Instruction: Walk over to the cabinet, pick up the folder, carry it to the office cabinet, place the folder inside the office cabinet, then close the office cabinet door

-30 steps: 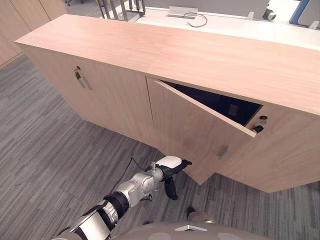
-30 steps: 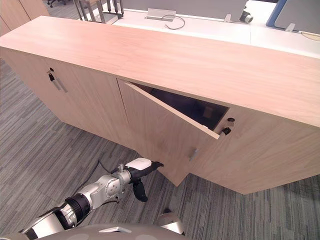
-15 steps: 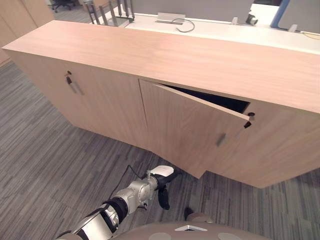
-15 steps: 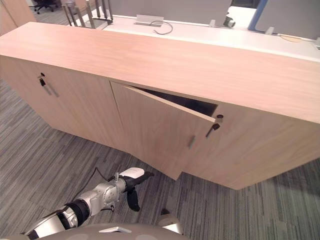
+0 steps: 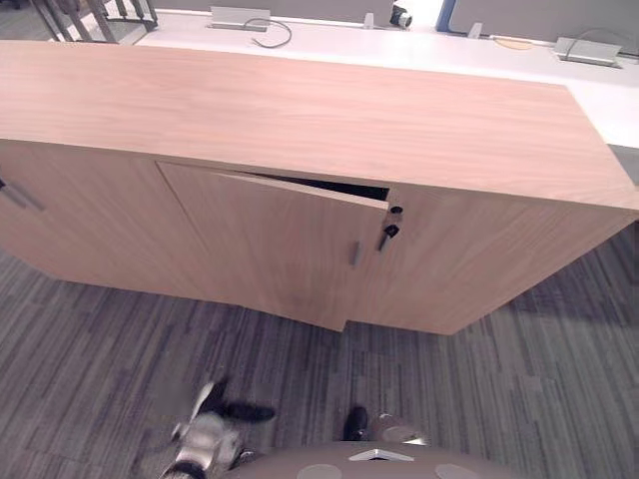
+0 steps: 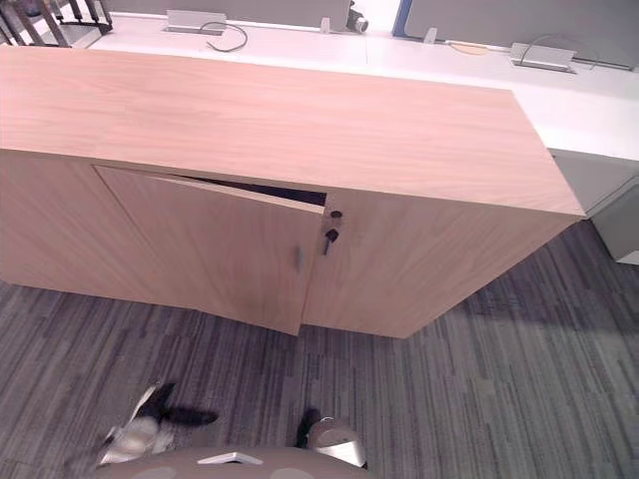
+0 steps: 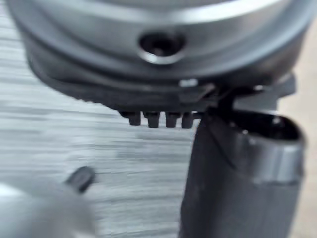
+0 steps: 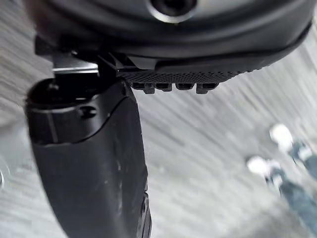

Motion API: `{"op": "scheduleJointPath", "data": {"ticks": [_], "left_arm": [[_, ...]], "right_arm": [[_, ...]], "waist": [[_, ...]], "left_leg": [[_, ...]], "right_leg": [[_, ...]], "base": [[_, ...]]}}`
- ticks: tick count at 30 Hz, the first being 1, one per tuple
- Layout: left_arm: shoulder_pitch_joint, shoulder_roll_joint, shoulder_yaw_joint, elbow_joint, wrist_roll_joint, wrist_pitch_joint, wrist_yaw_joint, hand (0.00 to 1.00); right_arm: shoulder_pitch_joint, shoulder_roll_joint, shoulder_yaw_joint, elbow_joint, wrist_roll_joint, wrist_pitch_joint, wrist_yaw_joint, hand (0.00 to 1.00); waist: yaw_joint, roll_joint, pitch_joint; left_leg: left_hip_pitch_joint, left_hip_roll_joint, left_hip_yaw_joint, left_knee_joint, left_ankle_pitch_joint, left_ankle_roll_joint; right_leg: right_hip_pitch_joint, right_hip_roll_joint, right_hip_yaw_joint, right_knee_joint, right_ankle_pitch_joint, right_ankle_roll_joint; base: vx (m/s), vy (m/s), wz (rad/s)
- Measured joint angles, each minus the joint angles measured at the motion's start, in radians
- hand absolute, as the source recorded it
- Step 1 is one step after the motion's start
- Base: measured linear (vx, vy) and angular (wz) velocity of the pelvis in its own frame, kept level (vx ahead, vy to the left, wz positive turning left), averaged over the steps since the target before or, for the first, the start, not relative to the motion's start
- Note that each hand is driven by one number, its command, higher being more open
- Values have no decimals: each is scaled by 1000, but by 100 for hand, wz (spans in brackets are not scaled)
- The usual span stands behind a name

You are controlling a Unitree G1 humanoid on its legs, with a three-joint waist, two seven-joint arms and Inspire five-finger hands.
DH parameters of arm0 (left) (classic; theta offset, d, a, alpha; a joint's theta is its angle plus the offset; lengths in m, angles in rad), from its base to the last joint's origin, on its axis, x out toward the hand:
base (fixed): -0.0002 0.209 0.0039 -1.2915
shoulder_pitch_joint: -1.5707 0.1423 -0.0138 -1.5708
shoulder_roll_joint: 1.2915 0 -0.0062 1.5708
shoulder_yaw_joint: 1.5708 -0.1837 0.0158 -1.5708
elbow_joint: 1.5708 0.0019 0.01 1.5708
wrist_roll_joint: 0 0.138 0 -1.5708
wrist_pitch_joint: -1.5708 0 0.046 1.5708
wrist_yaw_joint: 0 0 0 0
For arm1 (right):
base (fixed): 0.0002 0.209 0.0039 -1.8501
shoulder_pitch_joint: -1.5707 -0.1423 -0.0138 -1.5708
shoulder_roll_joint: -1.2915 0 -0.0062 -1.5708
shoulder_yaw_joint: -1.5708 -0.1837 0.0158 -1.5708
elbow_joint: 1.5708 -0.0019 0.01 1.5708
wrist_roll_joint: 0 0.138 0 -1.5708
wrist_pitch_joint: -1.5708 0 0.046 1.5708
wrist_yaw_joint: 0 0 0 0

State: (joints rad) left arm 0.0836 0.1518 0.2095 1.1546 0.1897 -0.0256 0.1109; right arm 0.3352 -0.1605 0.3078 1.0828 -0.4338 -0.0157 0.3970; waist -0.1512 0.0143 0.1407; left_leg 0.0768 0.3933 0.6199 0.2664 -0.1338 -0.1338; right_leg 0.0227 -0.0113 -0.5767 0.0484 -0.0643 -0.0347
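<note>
The light wooden office cabinet (image 5: pixel 300 100) stands before me, with its middle door (image 5: pixel 260 244) ajar by a narrow dark gap along the top edge. A small handle (image 5: pixel 354 252) sits on that door, and a key (image 5: pixel 389 232) hangs in the lock beside it. My left hand (image 5: pixel 215 427) is low over the carpet, well clear of the door, blurred, with a dark finger stretched out. In its wrist view the left hand (image 7: pixel 237 173) holds nothing, with carpet past it. My right hand (image 8: pixel 89 163) hangs over the carpet, its fingers relaxed and empty.
A white desk (image 5: pixel 329 45) with cables and devices runs behind the cabinet. Another door handle (image 5: pixel 15 195) shows at the far left. Grey striped carpet (image 5: pixel 499 379) lies in front. A person's shoes (image 8: pixel 280 141) stand on the floor near my right hand.
The door has swung from partly open to nearly shut. My left hand has dropped back from the door's lower edge. The camera has turned to the right.
</note>
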Motion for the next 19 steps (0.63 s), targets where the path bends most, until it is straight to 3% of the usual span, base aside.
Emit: {"op": "scheduleJointPath", "data": {"ticks": [2,3,4,6,8,11,14,19], "left_arm": [[29,-23,88,-7,-121,4,12,100],[36,-75,84,-39,-212,-20,11,100],[41,-78,82,-44,-239,-22,0,100],[47,-79,82,-41,-277,-22,-29,100],[48,-73,84,-45,-287,-25,-50,100],[87,-78,55,-58,-344,-27,-114,100],[85,-64,-31,-76,-344,-30,-133,100],[80,-24,-165,-108,-341,-39,-147,100]], "right_arm": [[-77,-31,-35,13,-83,-7,-73,100],[-127,-119,-102,-6,-109,6,-166,100],[-143,-115,-112,-10,-108,-1,-184,100],[-148,-94,-126,-4,-108,-14,-191,100],[-149,-60,-160,15,-112,-19,-191,100],[-206,-12,-391,122,-89,7,-239,100],[-202,20,-526,159,-22,64,-291,100],[-172,42,-553,159,67,94,-318,100]], "waist": [[44,4,10],[94,9,12],[94,17,13],[95,23,10],[98,9,3],[103,5,-23],[99,17,-32],[101,8,-54]], "left_leg": [[-59,17,-146,112,-12,24],[-119,-148,-423,96,-70,1],[-124,-182,-448,37,-49,1],[-111,-198,-451,7,-22,5],[-88,-222,-443,-36,-16,15],[-23,-284,-383,-205,51,44],[-13,-311,-406,-222,56,53],[19,-334,-393,-243,53,65]], "right_leg": [[18,14,23,3,-2,-16],[37,-37,53,5,0,1],[45,-40,61,11,1,12],[54,-42,79,18,2,33],[55,-54,90,-2,14,50],[25,-84,140,-35,48,72],[40,-99,133,-50,58,88],[67,-111,154,-82,81,102]], "base": [[162,15,-38],[179,247,-35],[126,303,-48],[85,166,-19],[82,143,-14],[72,156,-40],[74,104,5],[24,78,-5]]}}
